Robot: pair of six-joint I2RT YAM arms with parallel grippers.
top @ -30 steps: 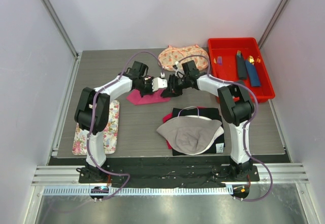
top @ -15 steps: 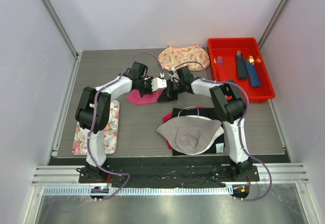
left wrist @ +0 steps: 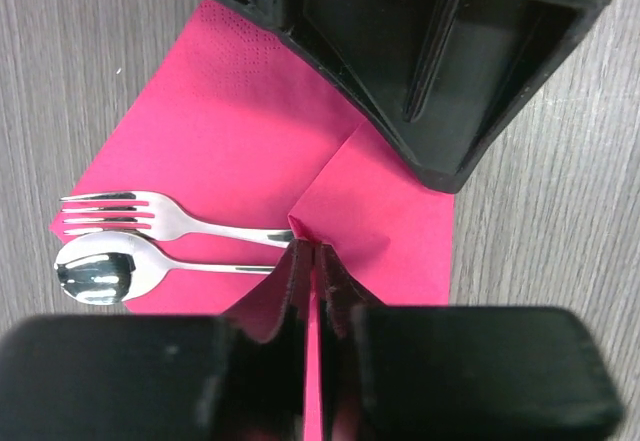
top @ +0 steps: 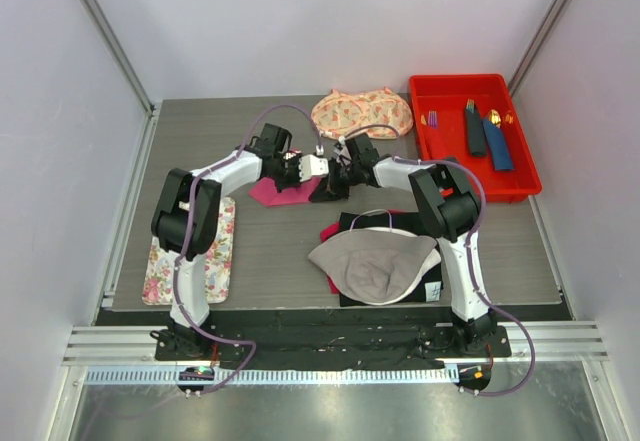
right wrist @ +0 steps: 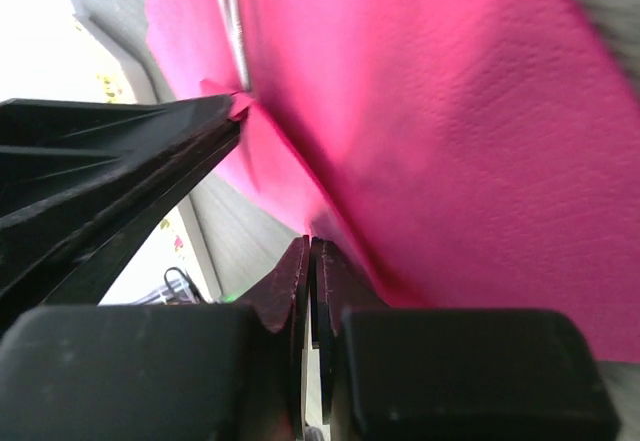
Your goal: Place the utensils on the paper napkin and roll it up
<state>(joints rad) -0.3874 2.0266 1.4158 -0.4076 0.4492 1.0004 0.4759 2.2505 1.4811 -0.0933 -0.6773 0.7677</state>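
Note:
The pink paper napkin (left wrist: 250,131) lies on the grey table, seen small in the top view as the napkin (top: 272,193). The utensils rest on its back part: a silver fork (left wrist: 130,211) and a silver spoon (left wrist: 105,271), side by side. My left gripper (left wrist: 306,251) is shut on a raised fold of the napkin near its middle, with pink paper between the jaws. My right gripper (right wrist: 309,244) is shut on the napkin's (right wrist: 430,131) lifted edge, facing the left gripper's fingers (right wrist: 150,151). In the top view both grippers, left (top: 318,173) and right (top: 331,185), meet over the napkin's right side.
A red tray (top: 522,176) at the back right holds navy napkin rolls (top: 497,144) and gold and purple utensils (top: 430,118). A floral cloth (top: 360,111) lies behind the grippers. A floral mat (top: 188,261) is at the left, and a grey cloth (top: 375,261) on a black mat (top: 432,289) is near front.
My right gripper has moved left onto the napkin's edge and closed there. The left gripper keeps its pinch on the napkin fold and has barely moved.

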